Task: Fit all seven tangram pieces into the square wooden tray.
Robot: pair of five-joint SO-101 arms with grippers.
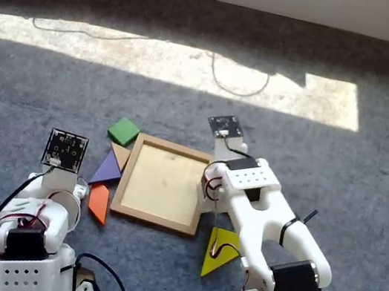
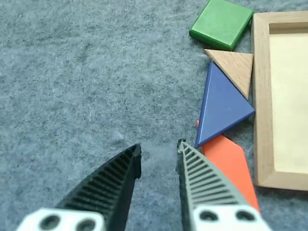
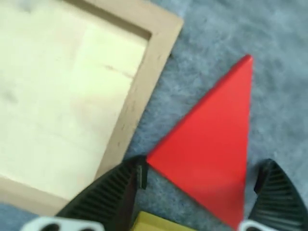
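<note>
Wooden tray (image 1: 155, 220) lies flat on the grey carpet (image 1: 323, 183) in the high view, and every piece seen lies outside it. The green square (image 1: 123, 131) sits off its 10 o'clock corner. Along its 9 o'clock side run the tan triangle (image 1: 120, 154), the blue triangle (image 1: 107, 170) and the orange parallelogram (image 1: 98, 202), each just beside the next. The yellow triangle (image 1: 221, 250) lies at the tray's 5 o'clock. The left arm (image 1: 35, 238) stands at the tray's 8 o'clock, and the right arm (image 1: 263, 225) leans over its 3 o'clock rim.

From the left wrist, the left gripper (image 2: 159, 147) is released, its fingers apart over bare carpet. One finger (image 2: 202, 178) partly covers the orange parallelogram (image 2: 233, 163). The blue triangle (image 2: 221, 106) touches that piece and the tan triangle (image 2: 236, 67). The green square (image 2: 221, 21) is just beyond, and the tray rim (image 2: 260, 96) runs alongside all four.

From the right wrist, the right gripper (image 3: 202, 166) is spread wide and straddles the red triangle (image 3: 211, 134), which lies flat on the carpet just beside the tray rim (image 3: 144, 82). One fingertip (image 3: 130, 178) sits at the triangle's corner, and the other (image 3: 274, 187) stands off its edge. A corner of the yellow triangle (image 3: 159, 224) shows between the fingers.
</note>
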